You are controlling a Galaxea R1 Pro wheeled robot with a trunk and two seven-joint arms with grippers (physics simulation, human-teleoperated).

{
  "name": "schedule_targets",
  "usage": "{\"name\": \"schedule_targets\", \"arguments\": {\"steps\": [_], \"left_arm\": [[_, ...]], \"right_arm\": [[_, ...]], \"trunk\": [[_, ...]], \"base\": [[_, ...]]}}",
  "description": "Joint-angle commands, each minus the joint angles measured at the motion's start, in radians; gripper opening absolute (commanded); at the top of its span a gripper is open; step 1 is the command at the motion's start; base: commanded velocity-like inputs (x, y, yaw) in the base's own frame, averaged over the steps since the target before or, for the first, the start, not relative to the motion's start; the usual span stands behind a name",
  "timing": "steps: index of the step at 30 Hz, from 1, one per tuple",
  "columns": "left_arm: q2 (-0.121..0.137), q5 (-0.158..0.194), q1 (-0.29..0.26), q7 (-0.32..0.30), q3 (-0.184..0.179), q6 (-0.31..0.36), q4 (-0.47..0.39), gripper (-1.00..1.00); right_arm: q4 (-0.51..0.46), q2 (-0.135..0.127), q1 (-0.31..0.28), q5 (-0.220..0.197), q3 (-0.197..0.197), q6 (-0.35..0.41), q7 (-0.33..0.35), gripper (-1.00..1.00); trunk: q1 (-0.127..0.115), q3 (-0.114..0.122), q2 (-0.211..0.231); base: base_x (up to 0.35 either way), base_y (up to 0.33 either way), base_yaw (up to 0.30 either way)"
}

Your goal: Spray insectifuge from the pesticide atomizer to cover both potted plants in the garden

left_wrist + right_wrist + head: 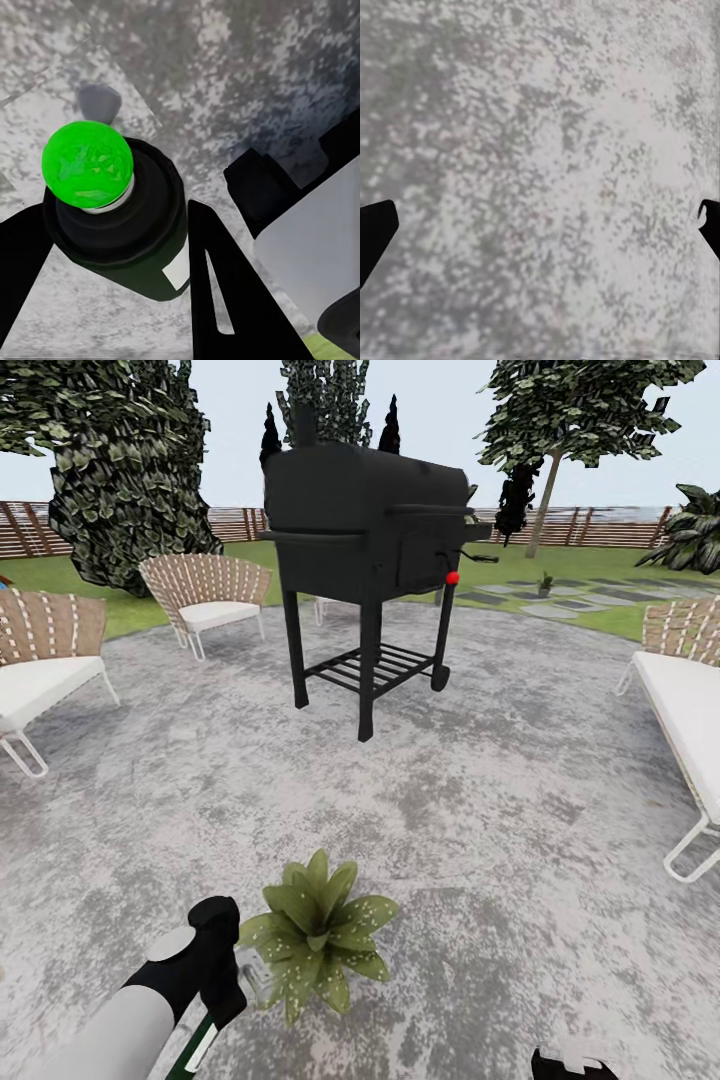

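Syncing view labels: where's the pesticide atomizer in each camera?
Head view: bottom left, pesticide atomizer below the left gripper, beside the potted plant.
Left wrist view: centre-left, bright green cap up, between the dark fingers.
Right wrist view: not in it.
Shared landmark: the grey speckled patio.

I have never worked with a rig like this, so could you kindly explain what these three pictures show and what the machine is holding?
This is a simulated wheeled robot with two arms. The head camera looks down over a grey speckled round patio with a black barbecue grill, wicker chairs and a small speckled green potted plant. The left wrist camera looks along the left gripper, whose black fingers close on a slim dark green atomizer bottle with a bright green cap. The right wrist camera shows the right gripper open and empty above the patio.
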Motion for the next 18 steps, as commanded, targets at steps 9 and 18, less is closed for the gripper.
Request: {"name": "schedule_targets", "arguments": {"steps": [9, 18], "left_arm": [[0.001, -0.005, -0.001, -0.009, -0.004, 0.009, -0.001, -1.0], [0.004, -0.005, -0.001, -0.008, -0.004, 0.01, -0.001, -1.0]], "right_arm": [[0.002, 0.001, -0.001, 0.011, -0.008, -0.004, -0.004, 1.0], [0.002, 0.001, -0.001, 0.01, -0.008, -0.004, -0.004, 1.0]], "trunk": [[-0.001, -0.001, 0.0], [-0.001, -0.001, 0.0]], "base": [[-0.159, 0.272, -0.021], [-0.038, 0.331, -0.262]]}}
